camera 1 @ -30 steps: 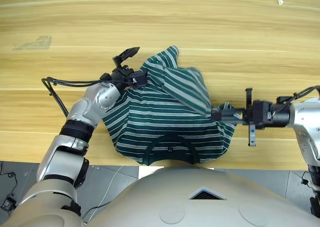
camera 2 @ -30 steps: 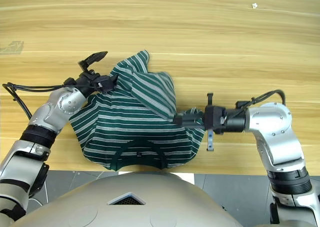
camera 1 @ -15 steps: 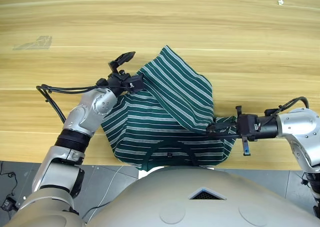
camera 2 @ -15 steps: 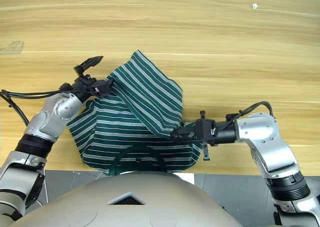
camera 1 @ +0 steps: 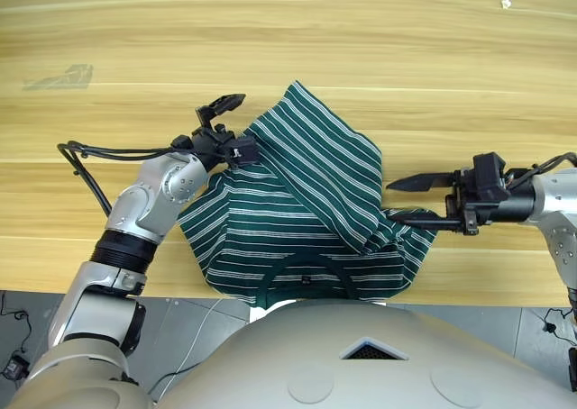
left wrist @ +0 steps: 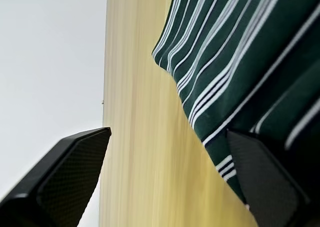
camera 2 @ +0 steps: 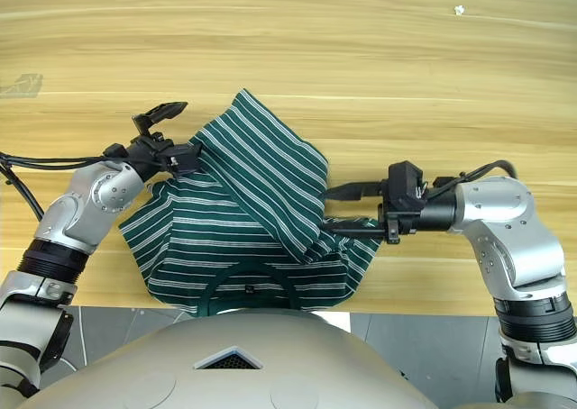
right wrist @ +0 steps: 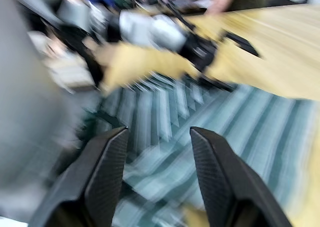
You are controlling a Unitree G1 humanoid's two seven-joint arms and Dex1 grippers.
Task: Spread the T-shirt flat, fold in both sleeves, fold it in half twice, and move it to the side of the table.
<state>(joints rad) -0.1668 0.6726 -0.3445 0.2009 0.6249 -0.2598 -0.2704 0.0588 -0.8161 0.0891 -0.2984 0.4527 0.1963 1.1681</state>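
While the T-shirt point(camera 1: 297, 211) lies crumpled at the near edge of the worktop point(camera 1: 361, 49), you have nothing folded yet. Left claw point(camera 1: 236, 125) and right claw point(camera 1: 416, 200) are both spread, so I judge flattening comes first.

Left arm point(camera 1: 149, 202) and right arm point(camera 2: 505, 224) were silver-grey with black joint bands, black wrist cables point(camera 1: 108, 149), black left gripper point(camera 1: 240, 124) and right gripper point(camera 1: 394, 201).

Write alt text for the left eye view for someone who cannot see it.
A green striped T-shirt lies rumpled at the near edge of a wooden table, one flap folded diagonally across it. The left gripper sits open at its left edge, the right gripper open at its right.
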